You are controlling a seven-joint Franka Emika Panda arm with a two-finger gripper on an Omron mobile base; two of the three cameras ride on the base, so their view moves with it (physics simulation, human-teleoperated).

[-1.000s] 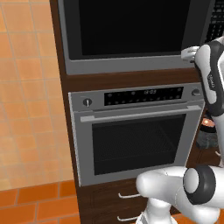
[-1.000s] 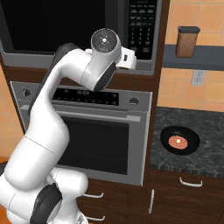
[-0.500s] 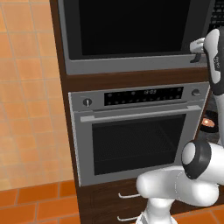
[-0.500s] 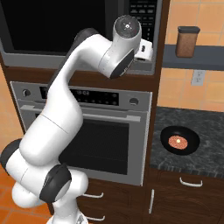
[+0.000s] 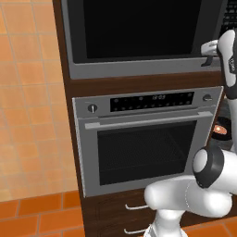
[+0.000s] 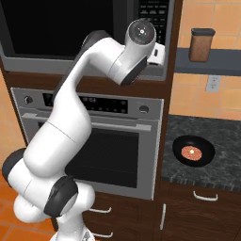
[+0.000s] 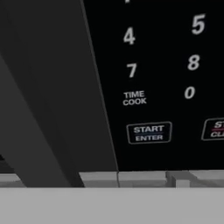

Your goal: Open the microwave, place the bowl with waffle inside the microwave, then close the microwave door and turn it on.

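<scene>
Fingers point(image 5: 207, 54) close before microwave point(image 5: 139, 37) keypad point(image 7: 166, 70).

- A home kitchen, rendered; a built-in microwave point(image 5: 134, 34) with black glass front fills the top of the left base view, set in dark wood cabinetry
- Below it, mid-frame, a grey oven point(image 5: 146, 139) with two round knobs and a display strip; drawers point(image 5: 125, 213) with pale handles beneath
- Orange tiled wall point(image 5: 28, 102) at left
- At lower right of the right base view, a dark speckled countertop point(image 6: 202, 153) carrying a black pan point(image 6: 193, 151); a brown canister point(image 6: 201, 45) on a shelf point(image 6: 207, 67) at upper right
</scene>
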